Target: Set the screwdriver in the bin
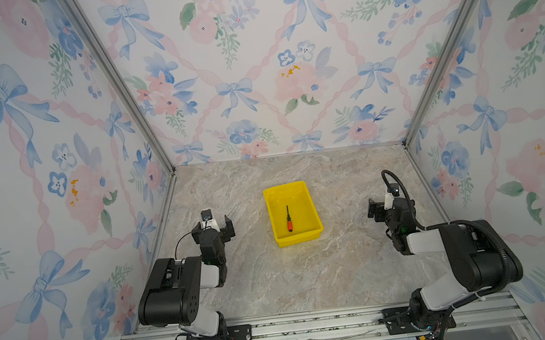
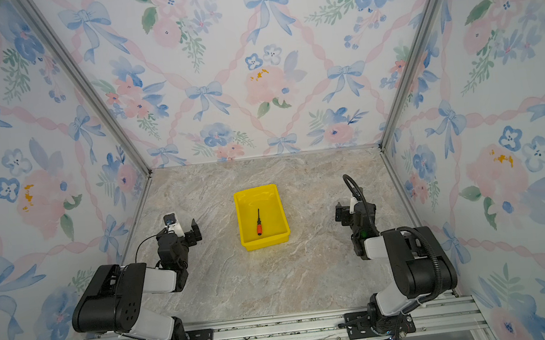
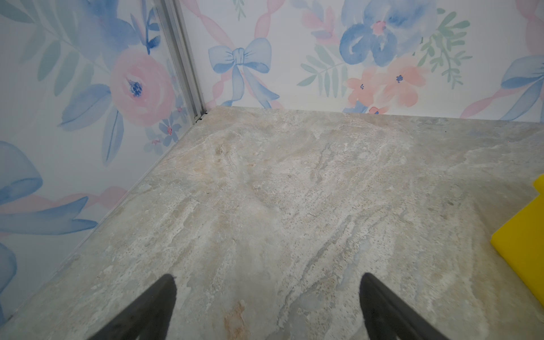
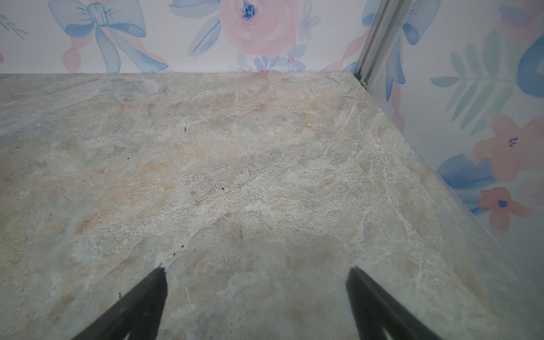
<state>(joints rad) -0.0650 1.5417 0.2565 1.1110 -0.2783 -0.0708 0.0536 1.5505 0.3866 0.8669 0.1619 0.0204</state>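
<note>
A small screwdriver with an orange-red handle, black collar and thin black shaft [image 1: 289, 219] lies flat on the floor of a bright yellow rectangular plastic bin with low walls and a rolled rim [image 1: 314, 208], seen in both top views [image 2: 258, 222] — its handle toward the bin's near wall, its shaft pointing toward the far wall, and no gripper touching it. The bin [image 2: 281, 211] sits on a beige marble-patterned tabletop [image 1: 310, 271] enclosed by floral wallpaper panels with blue bows [image 1: 236, 77]. To the left of the bin, well apart from it, the black left gripper [image 1: 216, 226] hangs over bare tabletop with its jaws spread wide and nothing between them; the left wrist view shows its two dark fingers [image 3: 153, 309] far apart above the marble, with a corner of the yellow bin [image 3: 527, 247] at the edge of the picture. To the right of the bin, also well apart from it, the black right gripper [image 1: 375, 209] is likewise wide open and holds nothing — its fingers [image 4: 141, 303] frame only bare tabletop in the right wrist view. Both arms are folded back from the bin toward the aluminium rail [image 1: 317, 329] that carries their bases.
</note>
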